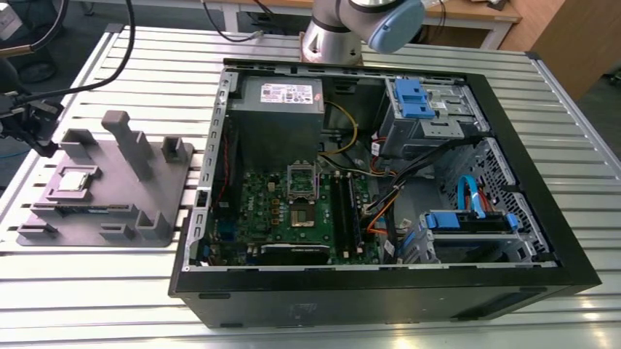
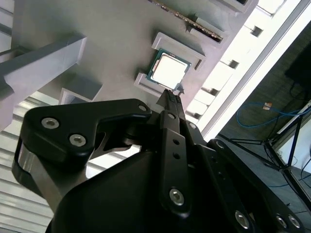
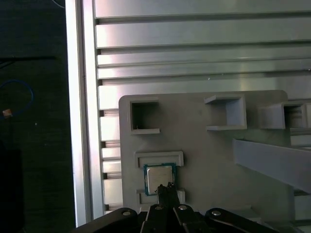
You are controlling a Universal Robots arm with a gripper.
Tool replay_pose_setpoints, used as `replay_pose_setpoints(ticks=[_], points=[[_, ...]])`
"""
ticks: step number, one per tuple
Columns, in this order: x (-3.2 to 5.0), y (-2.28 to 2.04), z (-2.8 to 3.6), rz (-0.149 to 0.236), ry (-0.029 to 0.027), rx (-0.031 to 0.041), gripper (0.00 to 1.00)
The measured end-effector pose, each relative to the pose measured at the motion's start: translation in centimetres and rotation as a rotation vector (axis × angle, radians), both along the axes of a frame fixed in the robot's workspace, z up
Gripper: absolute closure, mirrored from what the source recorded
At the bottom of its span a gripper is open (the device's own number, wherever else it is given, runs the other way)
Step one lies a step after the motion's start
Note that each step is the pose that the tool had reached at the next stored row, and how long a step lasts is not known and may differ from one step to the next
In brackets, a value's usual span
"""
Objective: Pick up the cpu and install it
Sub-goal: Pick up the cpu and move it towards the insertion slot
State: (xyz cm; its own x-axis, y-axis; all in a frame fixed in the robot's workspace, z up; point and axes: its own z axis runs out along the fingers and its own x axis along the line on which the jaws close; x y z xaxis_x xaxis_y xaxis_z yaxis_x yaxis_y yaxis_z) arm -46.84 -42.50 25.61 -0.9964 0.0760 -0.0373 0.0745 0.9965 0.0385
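Fingers (image 2: 171, 109), pressed together and empty, angle down at the cpu (image 2: 168, 72) seated in its grey holder (image 2: 121, 34).

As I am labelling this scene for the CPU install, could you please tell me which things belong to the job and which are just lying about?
Job: small square silvery-lidded cpu; black gripper near it; grey plastic holder tray; dark rectangular metal socket frame in open black computer case.
Lying about: long narrow green memory stick; blue plastic drive brackets.
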Motion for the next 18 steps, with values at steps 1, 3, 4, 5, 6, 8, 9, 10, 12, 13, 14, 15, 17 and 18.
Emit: replay_pose_setpoints(ticks=[1, 3, 4, 5, 6, 8, 9, 10, 12, 13, 14, 15, 17, 18], points=[[-0.02, 0.00, -0.13, 0.000, 0.0001, -0.0002, 0.89], [-0.05, 0.00, -0.40, 0.000, 0.0002, -0.0006, 0.89], [-0.08, 0.00, -0.55, 0.000, 0.0001, -0.0009, 0.89], [-0.10, 0.00, -0.70, 0.000, 0.0002, -0.0012, 0.89], [-0.12, 0.00, -0.86, 0.001, 0.0002, -0.0015, 0.89], [-0.18, 0.00, -1.16, 0.001, 0.0003, -0.0019, 0.89], [-0.20, 0.00, -1.31, 0.001, 0.0004, -0.0021, 0.89], [-0.21, -0.01, -1.47, 0.001, 0.0007, -0.0024, 0.89], [-0.23, 0.00, -1.80, 0.002, 0.0018, -0.0030, 0.89], [-0.24, 0.00, -1.97, 0.002, 0.0022, -0.0031, 0.89], [-0.25, 0.00, -2.14, 0.003, 0.0026, -0.0032, 0.89], [-0.26, 0.00, -2.32, 0.004, 0.0028, -0.0033, 0.89], [-0.26, 0.00, -2.67, 0.008, 0.0031, -0.0033, 0.89], [-0.26, 0.00, -2.84, 0.011, 0.0032, -0.0033, 0.89]])
